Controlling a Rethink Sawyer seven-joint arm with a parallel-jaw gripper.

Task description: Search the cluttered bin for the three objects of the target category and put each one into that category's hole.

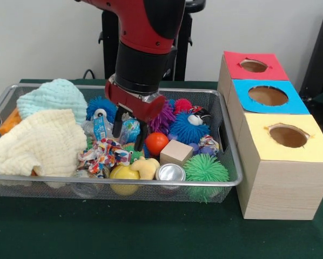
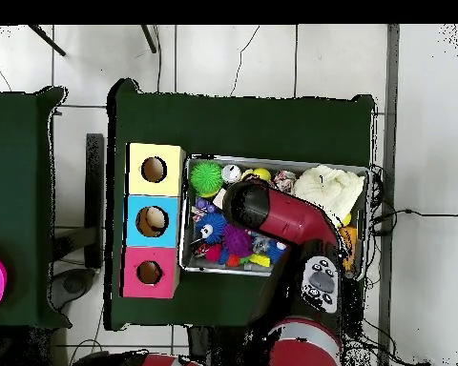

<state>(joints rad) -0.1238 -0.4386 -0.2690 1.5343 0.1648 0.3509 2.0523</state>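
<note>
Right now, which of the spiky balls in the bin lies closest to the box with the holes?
The green spiky ball, at the bin's front corner beside the yellow-topped box. The blue spiky ball and the purple one lie farther back, near the gripper.

Wire-mesh metal bin [image 1: 229, 178], wood-grain box [image 1: 275, 189], soft cloths [image 1: 37, 143], seemingly rubbery spiky balls [image 1: 204, 169].
</note>
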